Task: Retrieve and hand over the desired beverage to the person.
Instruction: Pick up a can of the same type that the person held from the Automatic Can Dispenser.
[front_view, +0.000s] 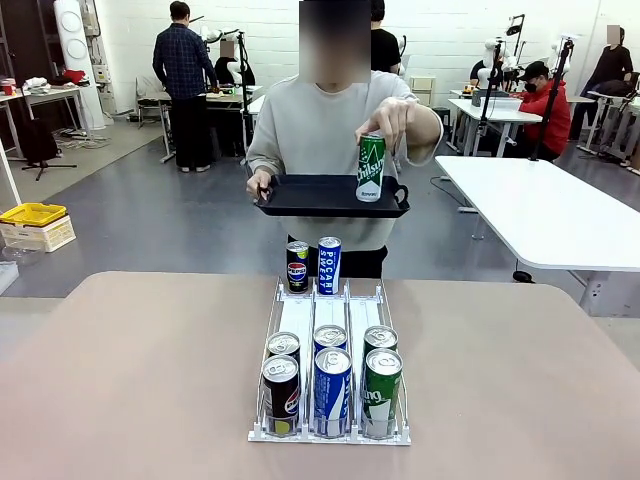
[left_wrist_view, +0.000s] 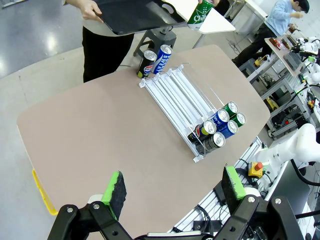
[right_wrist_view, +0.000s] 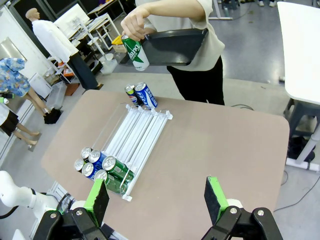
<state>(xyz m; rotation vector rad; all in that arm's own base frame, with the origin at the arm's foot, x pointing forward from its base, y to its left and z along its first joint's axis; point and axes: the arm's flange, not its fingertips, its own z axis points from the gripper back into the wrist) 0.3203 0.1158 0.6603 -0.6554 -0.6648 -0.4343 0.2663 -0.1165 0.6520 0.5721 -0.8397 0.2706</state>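
1. You can read "Chilsung" in slanted white letters on the green can (front_view: 371, 168), which the person's hand (front_view: 395, 118) holds over the black tray (front_view: 300, 195). In the left wrist view, "Chil" is legible.
2. On the blue can (front_view: 329, 262), standing on the tabletop (front_view: 150, 360) behind the rack (front_view: 298, 318), you'll see "POCARI" running vertically. The left wrist view shows "SWEAT" on it.
3. The black can (front_view: 297, 266) beside it reads "PEPSI" across the round logo.
4. On the front green can (front_view: 381, 392) in the rack, you can make out "ng" and no more.

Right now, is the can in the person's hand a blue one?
No, the can that the person's hand holds by the black tray is green.
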